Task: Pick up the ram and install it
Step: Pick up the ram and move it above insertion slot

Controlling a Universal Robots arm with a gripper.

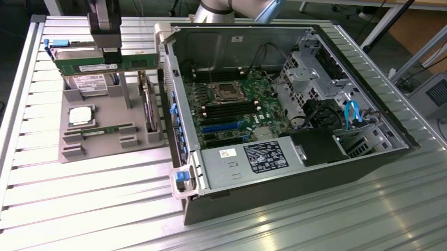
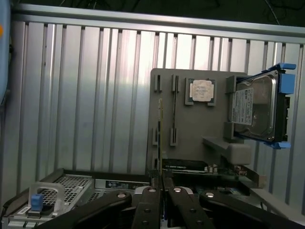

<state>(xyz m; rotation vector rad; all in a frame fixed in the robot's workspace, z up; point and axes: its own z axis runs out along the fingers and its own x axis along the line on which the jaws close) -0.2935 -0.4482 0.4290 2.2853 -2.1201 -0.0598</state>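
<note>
My gripper (image 1: 112, 58) hangs at the exterior view's upper left, above the grey parts holder (image 1: 104, 149). It is shut on the ram (image 1: 80, 67), a long green stick with a white label, held level and lifted off the holder. In the wrist view the ram (image 2: 159, 138) shows edge-on as a thin strip running out from between the closed fingers (image 2: 147, 200). The open computer case (image 1: 279, 104) lies to the exterior view's right of the gripper. Its motherboard (image 1: 231, 112) shows dark memory slots beside the processor socket.
A second green stick (image 1: 104, 130), a square silver processor (image 1: 80, 115), a hard drive in blue brackets (image 1: 84, 83) and an upright expansion card (image 1: 146, 104) sit in the holder. The case's side wall (image 1: 167, 78) stands between holder and motherboard. A slatted metal table (image 1: 91, 209) lies underneath.
</note>
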